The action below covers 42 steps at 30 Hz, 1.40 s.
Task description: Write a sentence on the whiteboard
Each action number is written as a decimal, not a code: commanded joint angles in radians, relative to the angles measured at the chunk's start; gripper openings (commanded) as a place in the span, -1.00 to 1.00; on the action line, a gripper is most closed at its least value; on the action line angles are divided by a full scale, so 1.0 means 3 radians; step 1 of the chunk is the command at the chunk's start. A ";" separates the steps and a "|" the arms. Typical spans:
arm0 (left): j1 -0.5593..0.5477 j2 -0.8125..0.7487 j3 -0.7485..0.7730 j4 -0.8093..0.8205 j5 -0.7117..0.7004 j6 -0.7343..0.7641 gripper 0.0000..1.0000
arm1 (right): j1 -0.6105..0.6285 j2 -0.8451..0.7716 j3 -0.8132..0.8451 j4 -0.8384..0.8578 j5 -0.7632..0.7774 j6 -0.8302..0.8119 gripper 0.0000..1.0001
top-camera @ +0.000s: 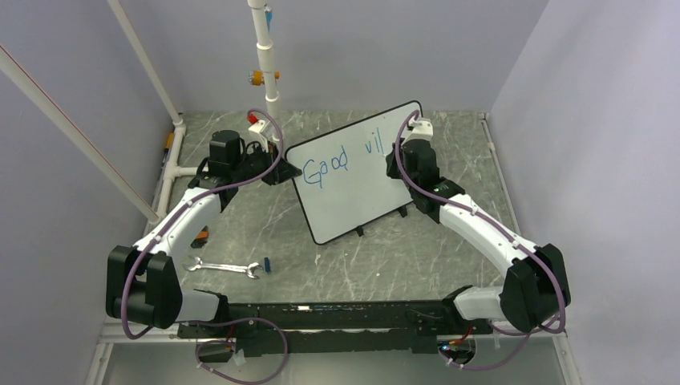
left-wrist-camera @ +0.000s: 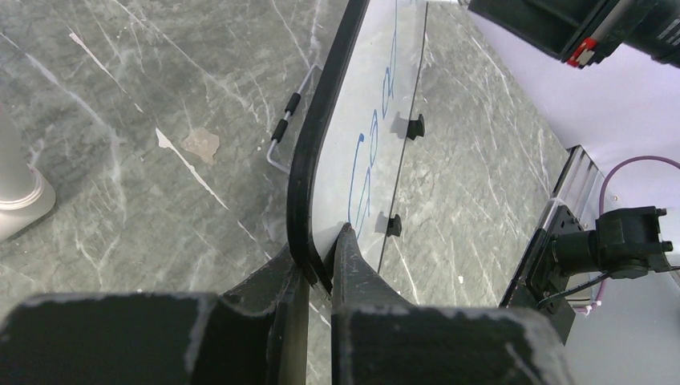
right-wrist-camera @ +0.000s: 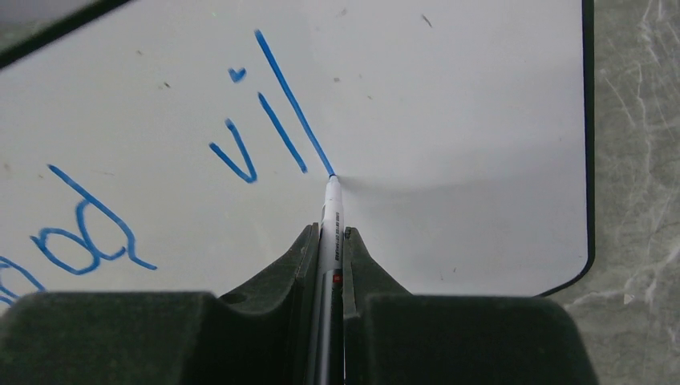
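Observation:
The whiteboard (top-camera: 353, 192) stands tilted at the table's far middle, black-framed, with black feet. Blue lettering (top-camera: 327, 167) on it reads "Good", then "vi" and one long stroke (right-wrist-camera: 293, 104). My left gripper (top-camera: 282, 172) is shut on the board's left edge (left-wrist-camera: 309, 160), one finger on each face. My right gripper (top-camera: 398, 157) is shut on a white marker (right-wrist-camera: 331, 220). The marker's tip touches the board at the lower end of the long stroke. The board also fills the right wrist view (right-wrist-camera: 449, 104).
A metal wrench (top-camera: 224, 267) and a small blue cap (top-camera: 266, 264) lie at the near left. An orange-black item (top-camera: 200, 235) lies by the left arm. A white pole (top-camera: 265, 56) stands at the back. A wire stand (left-wrist-camera: 285, 132) shows behind the board.

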 commanded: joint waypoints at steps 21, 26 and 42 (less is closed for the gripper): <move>-0.0059 -0.0037 0.0004 -0.0132 -0.0558 0.0676 -1.00 | -0.0042 0.0279 0.0674 -0.0079 0.0287 -0.0174 -1.00; -0.0064 -0.0049 0.0000 -0.0127 -0.0587 0.0684 -1.00 | -0.0045 0.0268 0.0593 -0.0137 0.0287 -0.0124 -1.00; -0.0065 -0.0039 0.0010 -0.0129 -0.0567 0.0681 -1.00 | -0.0045 0.0115 0.0215 -0.0163 0.0081 0.0068 -1.00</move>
